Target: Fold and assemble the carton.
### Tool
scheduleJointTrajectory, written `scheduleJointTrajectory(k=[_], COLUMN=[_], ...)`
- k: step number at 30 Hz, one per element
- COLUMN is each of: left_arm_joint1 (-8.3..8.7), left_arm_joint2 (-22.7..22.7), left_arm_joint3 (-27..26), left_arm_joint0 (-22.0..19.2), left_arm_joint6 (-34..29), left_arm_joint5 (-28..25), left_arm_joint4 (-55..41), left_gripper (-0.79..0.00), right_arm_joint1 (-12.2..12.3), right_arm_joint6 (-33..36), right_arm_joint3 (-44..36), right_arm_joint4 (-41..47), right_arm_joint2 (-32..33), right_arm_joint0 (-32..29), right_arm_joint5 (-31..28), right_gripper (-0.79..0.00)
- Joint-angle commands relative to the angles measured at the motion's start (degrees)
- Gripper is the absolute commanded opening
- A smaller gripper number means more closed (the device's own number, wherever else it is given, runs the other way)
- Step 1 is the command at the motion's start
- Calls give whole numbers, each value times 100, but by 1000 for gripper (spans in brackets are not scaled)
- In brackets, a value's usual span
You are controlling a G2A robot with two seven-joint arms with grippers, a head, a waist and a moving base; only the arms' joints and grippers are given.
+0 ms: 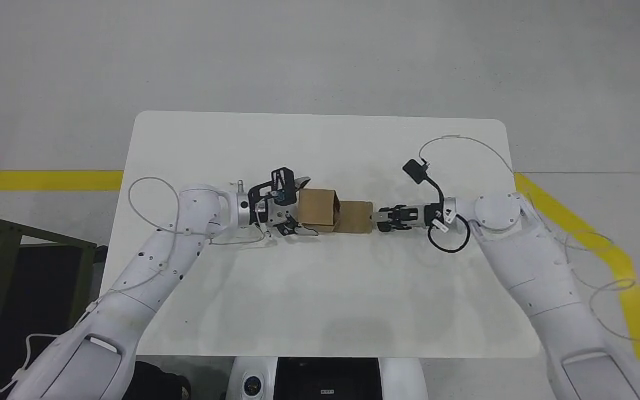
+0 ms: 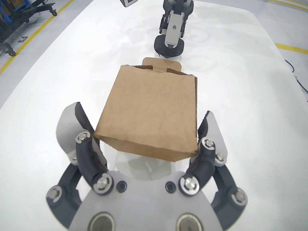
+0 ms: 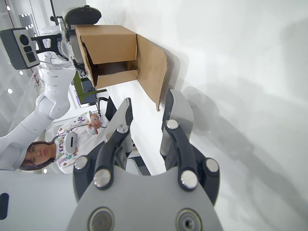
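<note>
White table (image 1: 320,300) | L gripper (image 2: 143,121) clamps carton (image 1: 320,208) center-frame, bracing it | R gripper (image 3: 148,99), jaws apart, at open flap (image 3: 151,73), likely to fold

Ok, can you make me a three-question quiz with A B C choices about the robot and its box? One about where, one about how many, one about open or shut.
1. Where is the brown cardboard carton?
A) on the floor
B) on the white table, between the two grippers
C) on a shelf

2. How many cartons are there?
A) one
B) three
C) five

3. The carton's end facing the right gripper is:
A) open
B) taped shut
C) crushed flat

Answers:
1. B: it sits mid-table, with the left gripper clamping one end.
2. A: just one box shows.
3. A: the right wrist view looks straight inside it.
</note>
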Motion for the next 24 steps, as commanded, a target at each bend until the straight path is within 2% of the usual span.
scheduleJointTrajectory(k=[1,14,24], left_arm_joint1=[2,13,22], left_arm_joint2=[-8,-66,-98], left_arm_joint3=[0,-17,-42], left_arm_joint0=[3,18,48], left_arm_joint6=[3,24,29], left_arm_joint5=[-6,-12,-12], left_arm_joint4=[6,22,35], left_gripper=[0,0,0], right_arm_joint1=[-25,-294,-352], right_arm_joint6=[-5,34,185], right_arm_joint3=[78,426,271], right_arm_joint4=[14,414,711], right_arm_joint2=[-74,-639,-657], right_arm_joint0=[47,474,637], right_arm_joint5=[-16,-256,-474], right_gripper=[-526,-511,-493])
